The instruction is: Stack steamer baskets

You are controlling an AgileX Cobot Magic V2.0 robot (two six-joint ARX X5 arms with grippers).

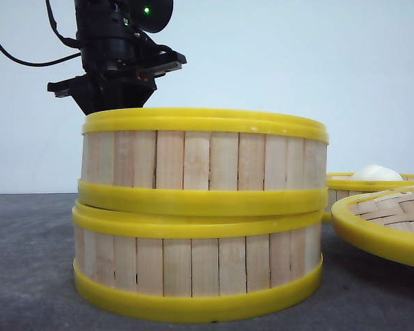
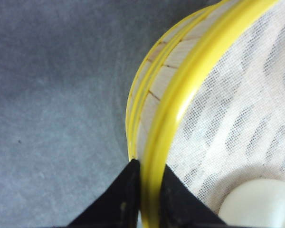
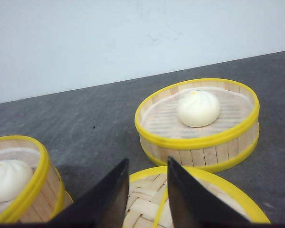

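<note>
Two steamer baskets stand stacked in the front view, the upper one (image 1: 204,155) slightly offset on the lower one (image 1: 196,265). My left gripper (image 2: 149,183) is shut on the upper basket's yellow top rim (image 2: 180,95), one finger outside the wall and one inside over the mesh liner. A white bun (image 2: 259,204) lies inside that basket. The left arm (image 1: 114,55) shows behind the stack. A third steamer basket (image 3: 198,123) with a bun (image 3: 197,108) sits apart on the table. My right gripper (image 3: 147,164) hangs open above the woven lid (image 3: 199,199), holding nothing.
The woven bamboo lid (image 1: 386,221) lies right of the stack, in front of the third basket (image 1: 372,183). The stack (image 3: 19,175) also shows at the edge of the right wrist view. The dark grey tabletop (image 1: 27,262) runs to a white wall behind.
</note>
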